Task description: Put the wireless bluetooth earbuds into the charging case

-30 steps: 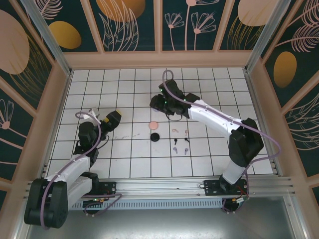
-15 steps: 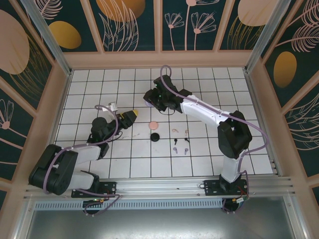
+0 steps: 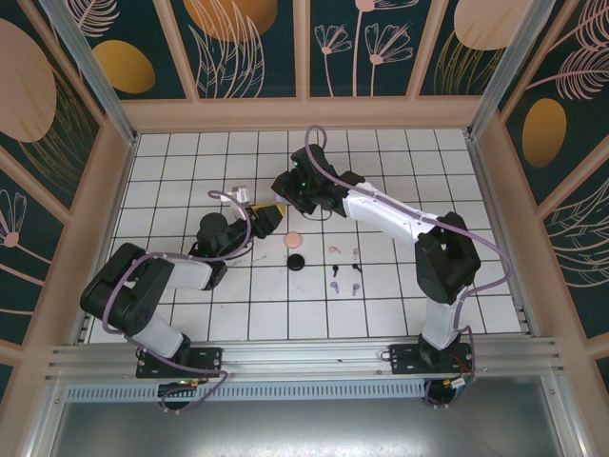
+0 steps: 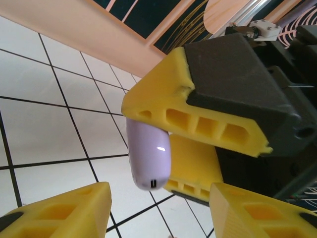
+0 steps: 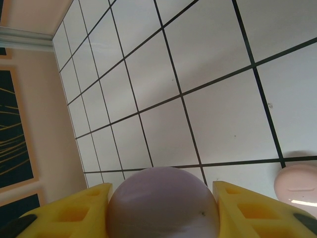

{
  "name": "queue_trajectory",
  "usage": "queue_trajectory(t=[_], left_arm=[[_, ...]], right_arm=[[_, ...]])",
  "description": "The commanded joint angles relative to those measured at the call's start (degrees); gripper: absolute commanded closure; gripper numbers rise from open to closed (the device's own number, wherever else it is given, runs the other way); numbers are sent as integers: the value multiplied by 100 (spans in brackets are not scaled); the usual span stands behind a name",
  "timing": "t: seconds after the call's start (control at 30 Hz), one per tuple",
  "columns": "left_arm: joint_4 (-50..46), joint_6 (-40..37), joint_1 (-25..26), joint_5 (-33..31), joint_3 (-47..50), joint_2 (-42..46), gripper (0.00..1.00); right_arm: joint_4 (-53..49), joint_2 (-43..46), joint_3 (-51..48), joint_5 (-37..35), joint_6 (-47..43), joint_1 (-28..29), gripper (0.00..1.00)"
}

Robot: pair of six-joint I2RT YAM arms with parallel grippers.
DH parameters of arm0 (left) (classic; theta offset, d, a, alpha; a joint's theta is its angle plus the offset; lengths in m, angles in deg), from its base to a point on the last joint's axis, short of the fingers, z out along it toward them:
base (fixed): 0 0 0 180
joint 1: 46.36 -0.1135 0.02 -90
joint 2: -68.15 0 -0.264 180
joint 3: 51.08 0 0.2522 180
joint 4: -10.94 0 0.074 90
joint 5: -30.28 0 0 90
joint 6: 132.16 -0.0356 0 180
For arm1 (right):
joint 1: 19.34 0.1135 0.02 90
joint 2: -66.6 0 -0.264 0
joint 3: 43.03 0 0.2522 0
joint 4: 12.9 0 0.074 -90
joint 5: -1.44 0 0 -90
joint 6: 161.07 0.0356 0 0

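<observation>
The right tool (image 3: 284, 202) is clamped on the lilac case (image 4: 148, 158). The left tool (image 4: 159, 213), spread apart, should close squarely on its free half, probably the lid, without twisting.

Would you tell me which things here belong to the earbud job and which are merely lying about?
Job: lilac case, gripped by the right gripper; pink case; black case; pink earbuds; black earbuds; lilac earbuds.
Merely surroundings: tiled table; patterned walls.
</observation>
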Motion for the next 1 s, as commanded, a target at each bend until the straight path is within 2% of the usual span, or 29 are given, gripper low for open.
queue_trajectory(t=[0.0,0.43,0.97], left_arm=[[529,-85,46,-73,-222,-231,47],[892,91,99,-91,-489,-619,63],[1034,188,175,-144,-331,-619,64]], right_arm=[[132,13,160,16,74,55,64],[246,273,-156,-2,100,26,64],[343,325,-256,-19,144,-10,64]])
